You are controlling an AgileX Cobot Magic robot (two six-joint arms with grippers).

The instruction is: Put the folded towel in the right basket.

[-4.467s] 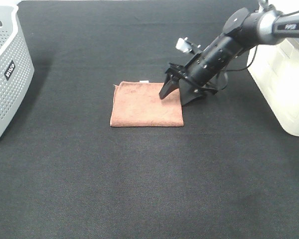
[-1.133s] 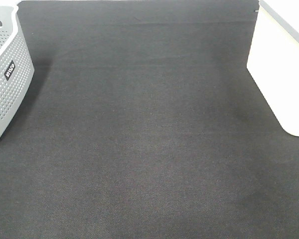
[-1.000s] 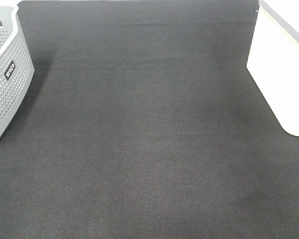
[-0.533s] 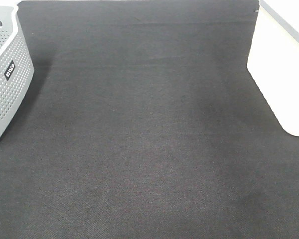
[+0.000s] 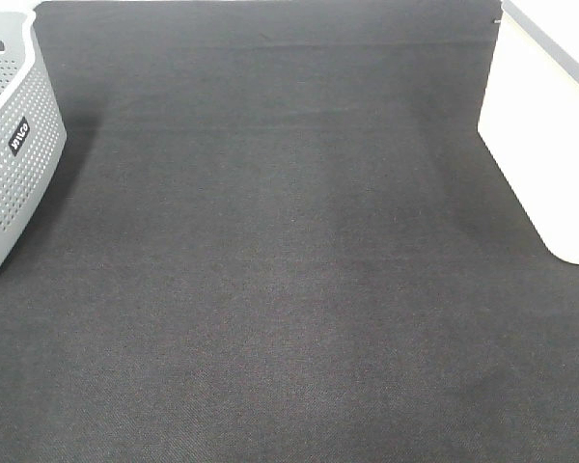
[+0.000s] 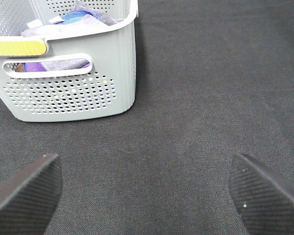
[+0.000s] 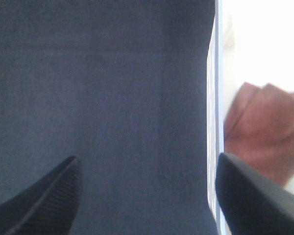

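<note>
The brown folded towel (image 7: 264,129) lies inside the white right basket (image 7: 213,98) in the right wrist view. In the high view the right basket (image 5: 540,145) stands at the right edge and the towel is hidden. My right gripper (image 7: 147,196) is open and empty, above the mat beside the basket's rim. My left gripper (image 6: 144,193) is open and empty over the mat, in front of the grey left basket (image 6: 73,93). Neither arm shows in the high view.
The grey perforated basket (image 5: 10,145) stands at the left edge and holds purple and blue cloths (image 6: 78,14). A black mat (image 5: 289,270) covers the table between the two baskets.
Earlier my right gripper was at the towel's right edge on the mat. Now the towel is gone from the mat and lies in the right basket; the arm has left the high view.
</note>
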